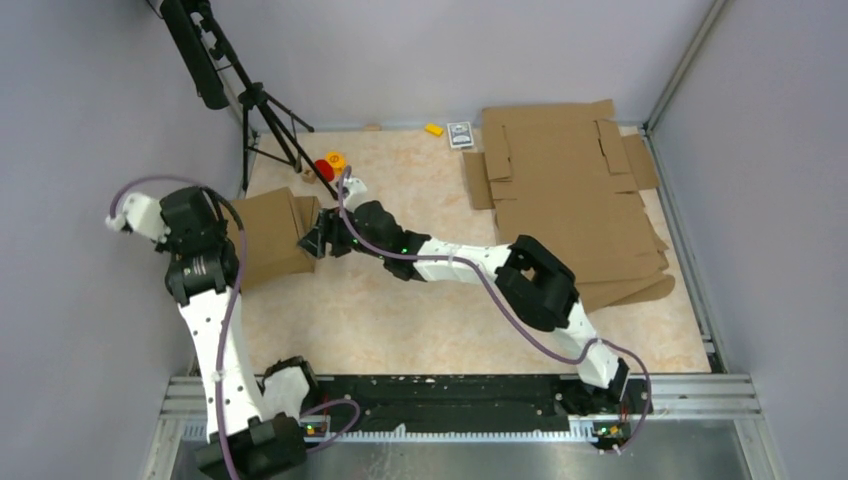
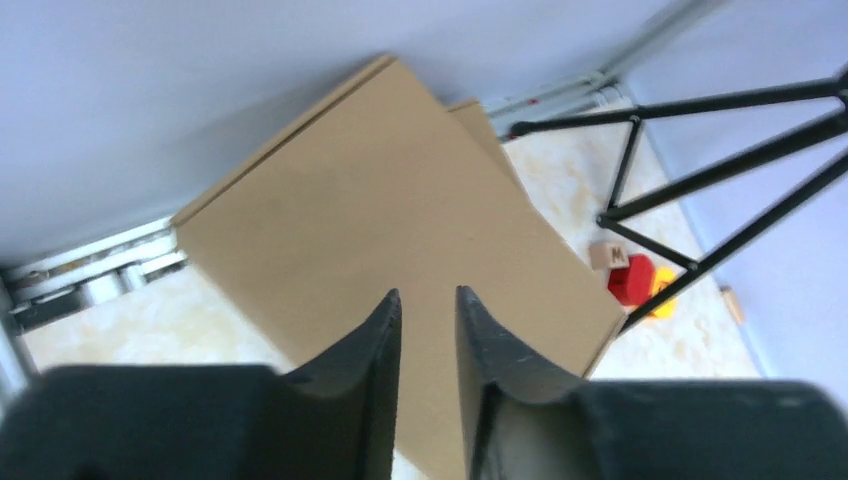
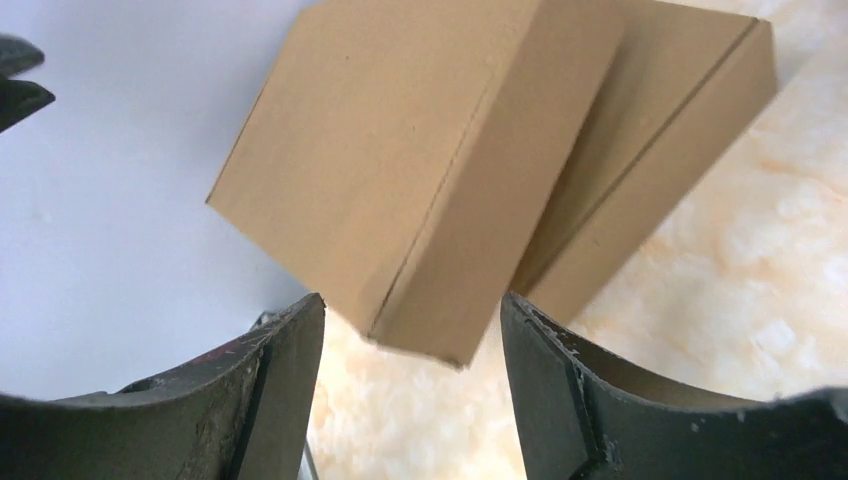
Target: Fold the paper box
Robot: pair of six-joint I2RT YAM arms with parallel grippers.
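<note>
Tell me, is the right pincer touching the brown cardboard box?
Cannot tell. Right wrist view: the brown cardboard box pokes between the open right pincer, beside one finger, gap unclear.

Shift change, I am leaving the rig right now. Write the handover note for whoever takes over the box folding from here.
Left pincer: jaws narrowly apart, nothing between them, pointing at a broad face of the paper box.
Right pincer: wide open, a corner of the box in front of the gap, not gripped.
Box: on the left side of the table, near the tripod; neither arm holds it.
Done: the panels form a closed-looking carton.
Left: no panel to tuck; what juts out beyond the main body is a second closed box under it. Whether the tabs are locked cannot be seen.
</note>
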